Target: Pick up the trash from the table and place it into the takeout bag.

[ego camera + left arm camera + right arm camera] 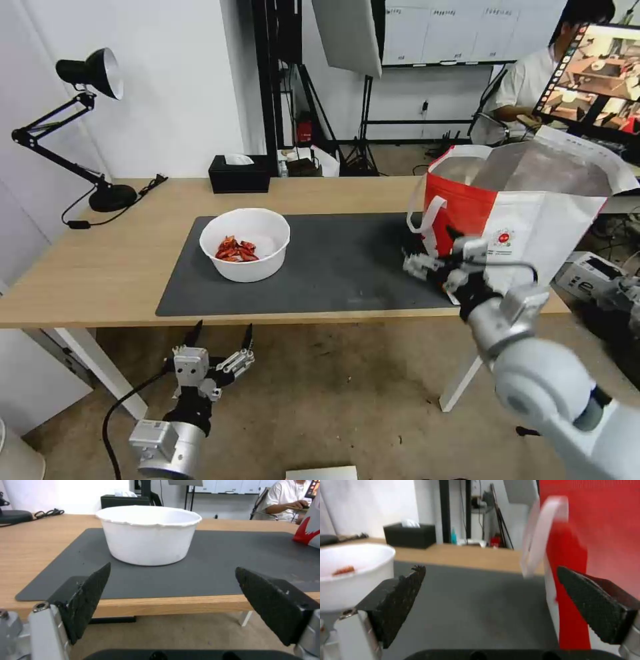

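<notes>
The white round bowl (245,244) sits on the dark grey mat (333,267); red scraps (235,250) show from the head view, hidden in the left wrist view. Left gripper (222,333) spread wide below the light-wood table's (100,267) edge; right gripper (437,257) wide beside the red-and-white takeout bag (533,207).

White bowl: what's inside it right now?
The white bowl holds a small pile of red scraps on its floor, seen from the head view. Its near wall hides the part of the floor just behind it, so anything there can't be seen.

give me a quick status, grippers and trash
Left gripper open, empty, below the table edge facing the white bowl. Right gripper open beside the takeout bag. Red scraps in bowl. Nothing in the way.
</notes>
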